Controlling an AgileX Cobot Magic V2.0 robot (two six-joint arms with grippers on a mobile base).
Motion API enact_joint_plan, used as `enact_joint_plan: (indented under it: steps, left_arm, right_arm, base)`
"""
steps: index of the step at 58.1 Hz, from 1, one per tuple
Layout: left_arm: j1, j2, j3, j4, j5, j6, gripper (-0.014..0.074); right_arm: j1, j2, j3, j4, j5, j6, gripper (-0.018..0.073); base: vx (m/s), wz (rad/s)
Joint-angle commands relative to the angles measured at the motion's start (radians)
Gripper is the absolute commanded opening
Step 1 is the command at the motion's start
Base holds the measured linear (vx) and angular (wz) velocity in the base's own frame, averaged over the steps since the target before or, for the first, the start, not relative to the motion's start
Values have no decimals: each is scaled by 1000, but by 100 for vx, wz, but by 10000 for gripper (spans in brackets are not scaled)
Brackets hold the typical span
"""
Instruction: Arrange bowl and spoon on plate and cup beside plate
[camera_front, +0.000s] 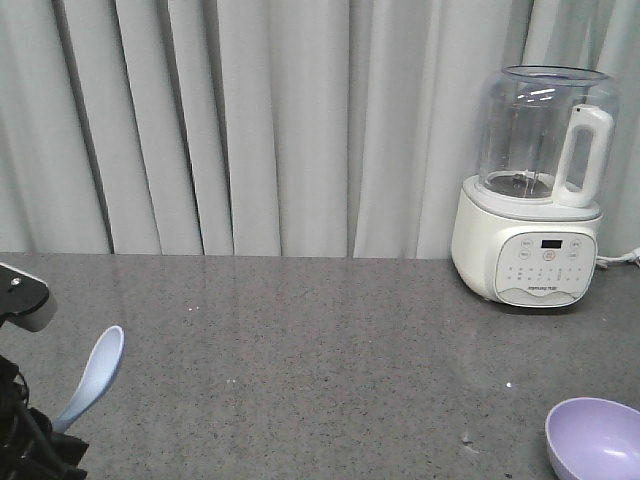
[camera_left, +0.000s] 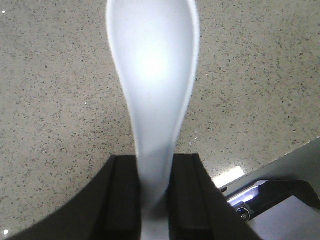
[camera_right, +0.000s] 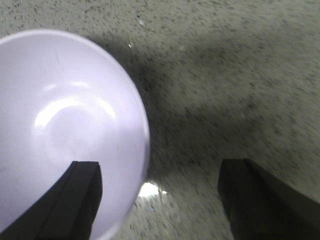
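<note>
Jaws, left gripper: pinching the handle of the spoon, scoop pointing away, held clear of the counter.
Jaws, right gripper: spread wide, holding nothing; one finger over the inside of the bowl, the other outside, rim between.
Counter: smooth grey stone; likely to let a nudged bowl slide instead of seating in the grip.
Blender: back right, well apart from both arms; little collision worry.
Bowl: front right, upright, empty; thin-wall rim pinch likely to tip or pop free if closed off-centre.
Spoon: narrow smooth handle; may pivot in the pinch during travel, then skate off on release.
Plate, cup: in no view; arms may cross paths when both head for one plate.
</note>
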Motion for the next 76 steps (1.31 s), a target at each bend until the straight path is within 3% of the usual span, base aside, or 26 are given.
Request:
enact_joint_plan:
  steps: [1,21,50,67,76]
  left_arm:
    - [-7,-23,-23,-7,-52,1,146]
    - [-7,-23,-23,-7,-52,1,146]
    - [-7,-23,-23,-7,-52,1,146]
    - [-7,-23,-23,-7,-52,1,146]
    - [-7,-23,-23,-7,-52,7,146]
  right_arm:
    - [-7,19,-32,68,-90,-37,540]
    - [-7,137,-32,225,-180,-184,497]
    - [-7,137,-35,204,-172,-189,106]
    - [-1,0,-35,218,-129,-199,95]
    - [74,-129,-35,215,-98,-200,99]
  base:
    - [0,0]
    - [0,0]
    - [0,0]
    - [0,0]
    - [0,0]
